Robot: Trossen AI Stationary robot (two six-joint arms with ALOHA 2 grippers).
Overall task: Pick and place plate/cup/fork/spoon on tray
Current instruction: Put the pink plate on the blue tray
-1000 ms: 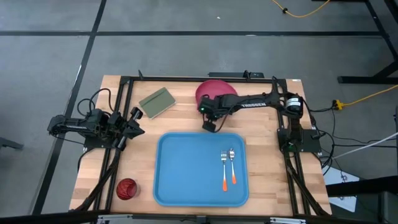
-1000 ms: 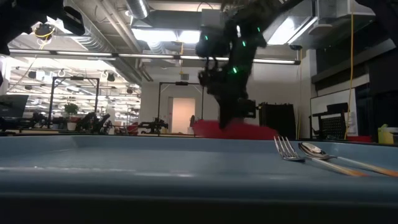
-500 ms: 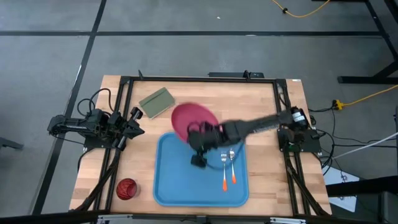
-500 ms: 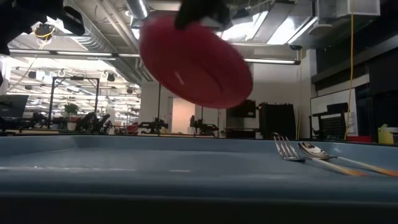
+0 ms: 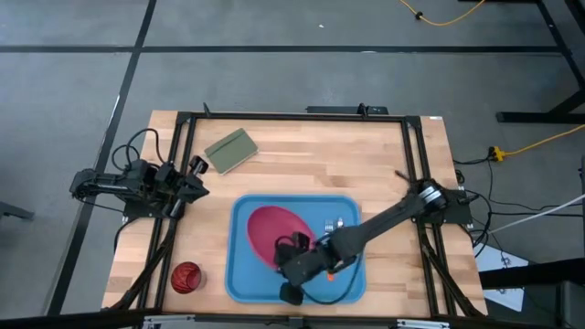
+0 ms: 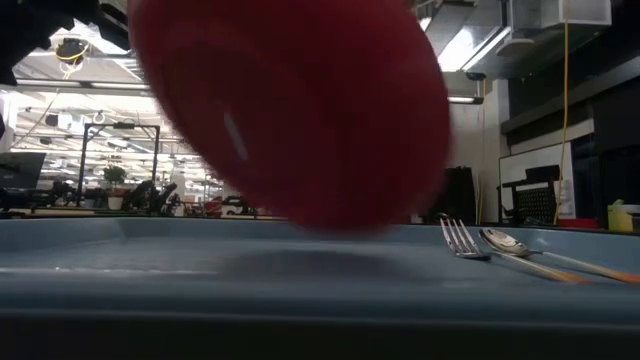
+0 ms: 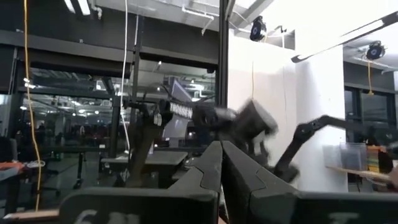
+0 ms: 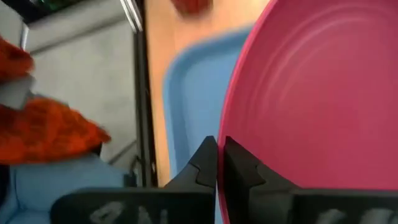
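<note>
The pink-red plate [image 5: 271, 233] hangs tilted over the left half of the blue tray [image 5: 247, 279]; it fills the low view [image 6: 290, 110]. My right gripper [image 5: 291, 262] is shut on the plate's rim. The fork [image 6: 460, 240] and the spoon [image 6: 505, 241] lie side by side on the tray's right half; in the high view my right arm covers most of them. The dark red cup [image 5: 186, 276] stands on the table left of the tray. My left gripper [image 5: 196, 178] is shut and empty at the table's left side. My right gripper pinches the plate's rim [image 8: 231, 140] between its two fingers, one finger on the plate's inner face and one on its underside. The hold is on the plate's near edge. The plate is tilted and held just above the tray's floor.
An olive-green notebook [image 5: 230, 150] lies on the table at the far left, beyond the tray. Bare wood shows on the far half of the table. My right arm [image 5: 384, 219] slants across the tray's right half.
My right gripper has carried the plate from the table's far side toward the near edge and over the tray. The plate has been lifted off the table, is tilted, and now hangs low over the tray's left half.
</note>
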